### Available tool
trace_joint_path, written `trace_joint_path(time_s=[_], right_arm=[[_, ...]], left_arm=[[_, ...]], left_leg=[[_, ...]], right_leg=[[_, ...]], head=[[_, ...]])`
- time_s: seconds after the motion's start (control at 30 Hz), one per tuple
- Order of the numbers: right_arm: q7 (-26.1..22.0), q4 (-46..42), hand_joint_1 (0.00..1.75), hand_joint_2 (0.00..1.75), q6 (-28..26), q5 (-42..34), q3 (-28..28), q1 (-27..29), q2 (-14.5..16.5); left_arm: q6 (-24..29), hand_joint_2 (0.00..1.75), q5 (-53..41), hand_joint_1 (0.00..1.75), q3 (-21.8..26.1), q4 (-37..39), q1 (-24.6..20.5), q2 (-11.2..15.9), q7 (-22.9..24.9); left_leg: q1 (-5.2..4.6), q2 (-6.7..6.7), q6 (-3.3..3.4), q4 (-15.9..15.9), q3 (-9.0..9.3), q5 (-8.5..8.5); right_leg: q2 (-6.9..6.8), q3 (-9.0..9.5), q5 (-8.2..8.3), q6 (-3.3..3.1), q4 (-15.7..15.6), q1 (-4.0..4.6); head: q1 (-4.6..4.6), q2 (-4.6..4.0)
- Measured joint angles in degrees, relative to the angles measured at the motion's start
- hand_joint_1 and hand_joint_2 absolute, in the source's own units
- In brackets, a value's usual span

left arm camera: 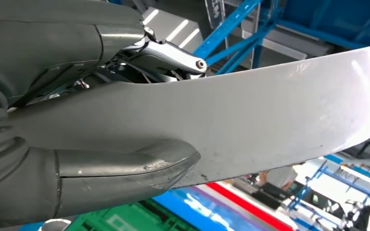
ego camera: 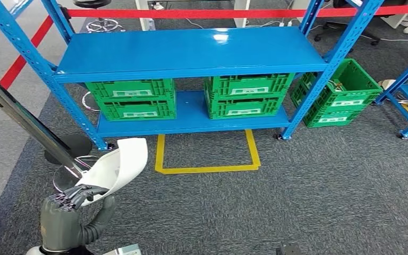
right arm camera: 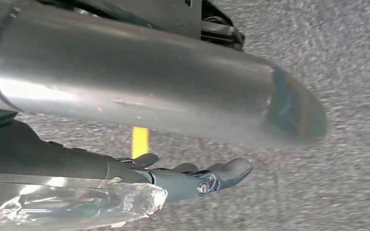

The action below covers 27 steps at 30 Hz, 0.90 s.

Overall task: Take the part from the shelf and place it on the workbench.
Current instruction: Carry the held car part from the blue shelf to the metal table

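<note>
Carrying is the step in hand, by my reading: the left hand [ego camera: 69, 204] is grasping a white curved part [ego camera: 122, 162] low at the robot's left side, dark fingers lying over its near edge and the thick thumb pressing from beneath. In the left wrist view the thumb [left arm camera: 125, 168] is lying flat against the shell's underside while the part [left arm camera: 270, 110] is sweeping far out past the hand, so most of its length is hanging unsupported. The blue shelf [ego camera: 191, 50] is standing well ahead, with green crates [ego camera: 133, 98] sitting on its lower level, and a yellow floor marking [ego camera: 207, 159] lying between the shelf and the robot.

The right hand [right arm camera: 197, 178] is hanging over grey carpet, holding nothing, its fingers lying fairly straight and loose.

No table is appearing in the head view (so the robot is probably needing to turn before setting down). Doing this well likely means keeping the clamp firm near that edge, holding the wrist steady so the long shell is not swinging or levering out of the grip, and keeping its free end away from the dark post [ego camera: 26, 122] standing just beside it.
</note>
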Motion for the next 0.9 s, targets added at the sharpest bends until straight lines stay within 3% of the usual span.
trace_joint_path(time_s=[0.03,0.1,0.17,0.2,0.23,0.3,0.33,0.37,0.43,0.47,0.5,0.53,0.57,0.6,0.67,0.73,0.77,0.83,0.9], right_arm=[[0.0,0.0,0.0,0.0,0.04,-0.02,0.0,0.0,0.0],[0.0,0.0,0.0,0.0,0.1,-0.06,0.0,-0.06,0.0],[0.0,0.0,0.0,0.0,0.16,-0.06,0.01,-0.3,0.01],[-0.01,0.0,0.0,0.0,0.2,-0.05,0.02,-0.41,0.01],[0.0,0.0,0.0,0.0,0.24,-0.05,0.03,-0.45,0.02],[0.02,0.0,0.0,0.0,0.26,-0.07,0.04,-0.2,0.02],[0.04,0.0,0.0,0.0,0.24,-0.09,0.03,-0.05,0.02],[0.04,0.0,0.0,0.0,0.23,-0.11,0.02,0.03,0.02],[0.04,0.0,0.0,0.0,0.23,-0.15,0.0,0.01,0.02],[0.04,0.0,0.0,0.0,0.24,-0.16,0.0,0.03,0.02],[0.04,0.0,0.0,0.0,0.25,-0.19,-0.01,0.12,0.02],[0.04,0.0,0.0,0.0,0.26,-0.2,-0.01,0.26,0.01],[0.05,0.0,0.0,0.0,0.27,-0.2,-0.02,0.4,0.01],[0.05,0.0,0.0,0.0,0.3,-0.2,-0.02,0.49,0.0],[0.08,0.01,0.0,0.0,0.35,-0.19,-0.03,0.49,0.07],[0.13,0.01,0.0,0.0,0.35,-0.2,-0.07,0.42,0.12],[0.19,0.0,0.0,0.0,0.32,-0.21,-0.1,0.46,0.11],[0.31,-0.02,0.0,0.0,0.26,-0.27,-0.2,0.68,0.04],[0.38,-0.04,0.0,0.0,0.23,-0.34,-0.27,0.71,-0.03]], left_arm=[[-0.14,1.75,0.06,1.75,0.1,0.0,-0.01,0.01,-0.02],[-0.48,1.75,0.26,1.75,0.38,0.0,-0.05,0.01,-0.1],[-0.97,1.75,0.52,1.75,0.62,0.01,-0.12,0.02,-0.33],[-1.2,1.75,0.64,1.75,0.69,0.01,-0.18,0.04,-0.49],[-1.44,1.75,0.76,1.75,0.73,0.02,-0.22,0.05,-0.68],[-1.98,1.75,1.2,1.75,0.77,0.02,-0.33,0.09,-1.01],[-2.27,1.75,1.47,1.75,0.78,0.02,-0.36,0.09,-1.15],[-2.57,1.75,1.78,1.75,0.79,0.03,-0.38,0.1,-1.28],[-3.28,1.75,2.53,1.75,0.79,0.12,-0.44,0.13,-1.52],[-3.75,1.75,3.01,1.75,0.79,0.21,-0.54,0.14,-1.68],[-4.23,1.75,3.5,1.75,0.79,0.33,-0.69,0.14,-1.8],[-4.69,1.75,3.93,1.75,0.79,0.48,-0.89,0.13,-1.9],[-5.09,1.75,4.26,1.75,0.79,0.59,-1.1,0.11,-1.97],[-5.38,1.75,4.49,1.75,0.78,0.68,-1.3,0.09,-2.01],[-5.67,1.75,4.7,1.75,0.78,0.75,-1.61,0.04,-2.07],[-5.89,1.75,4.75,1.75,0.79,0.79,-1.83,0.01,-2.11],[-6.13,1.75,4.78,1.75,0.79,0.81,-2.02,-0.06,-2.12],[-6.79,1.75,5.01,1.75,0.78,0.92,-2.68,-0.34,-2.13],[-7.36,1.75,5.4,1.75,0.78,1.12,-3.13,-0.73,-2.19]], left_leg=[[-0.02,0.45,-0.08,0.2,-0.86,0.49],[-0.06,1.39,-0.38,0.69,-2.26,1.23],[-0.31,2.27,-0.85,1.32,-2.99,1.7],[-0.42,2.75,-1.14,1.56,-3.08,1.95],[-0.44,3.29,-1.41,1.69,-3.16,2.19],[-0.24,3.86,-2.1,1.88,-3.28,2.32],[-0.07,3.04,-2.49,2.62,-3.59,1.36],[0.11,1.73,-2.86,4.45,-4.27,-0.49],[0.39,-1.03,-3.36,11.57,-6.7,-5.66],[0.43,-1.57,-3.41,15.38,-7.9,-7.49],[0.43,-1.77,-3.34,17.84,-8.45,-8.15],[0.42,-1.86,-3.16,18.2,-8.09,-7.57],[0.4,-2.08,-2.85,16.16,-6.65,-5.91],[0.36,-2.75,-2.39,12.5,-4.56,-3.79],[0.36,-4.95,-1.36,5.71,-0.85,-1.09],[0.27,-5.98,-0.93,3.41,0.23,-0.72],[0.25,-5.51,-0.92,2.9,0.26,-0.54],[0.48,-4.24,-0.63,1.28,0.63,-0.56],[0.74,-2.86,-0.36,0.03,0.87,-0.61]], right_leg=[[-0.07,1.04,1.23,0.07,0.29,-0.01],[-1.07,6.28,4.51,0.08,-5.3,-0.02],[-3.41,12.93,4.55,-0.3,-14.4,0.14],[-4.21,14.77,3.83,-0.68,-17.43,0.25],[-4.3,15.42,3.28,-1.18,-18.94,0.41],[-3.2,14.56,3.69,-2.37,-19.21,0.46],[-2.65,14.16,4.12,-2.96,-19.21,0.44],[-2.09,13.8,4.65,-3.46,-19.24,0.37],[-0.83,12.97,5.62,-4.0,-19.07,0.43],[-0.12,12.53,6.0,-4.09,-18.89,0.53],[0.58,12.07,6.26,-4.13,-18.67,0.65],[1.28,11.68,6.41,-4.14,-18.42,0.79],[2.0,11.46,6.46,-4.14,-18.18,0.94],[2.73,11.36,6.47,-4.13,-17.97,1.07],[4.13,11.01,6.55,-3.93,-17.6,1.21],[5.35,10.4,6.86,-3.37,-17.47,0.93],[5.99,10.13,7.09,-2.98,-17.51,0.81],[5.05,9.11,6.47,-2.35,-16.85,0.85],[2.26,6.53,3.69,-1.63,-12.37,0.82]], head=[[0.01,0.0],[0.01,0.0],[0.03,0.0],[0.02,0.0],[0.02,0.0],[-0.01,0.0],[-0.02,0.0],[-0.04,0.0],[-0.11,0.0],[-0.13,0.0],[-0.13,0.0],[-0.12,0.0],[-0.11,0.0],[-0.12,0.0],[0.01,0.01],[0.0,0.01],[-0.08,0.01],[0.04,0.0],[0.58,0.0]])
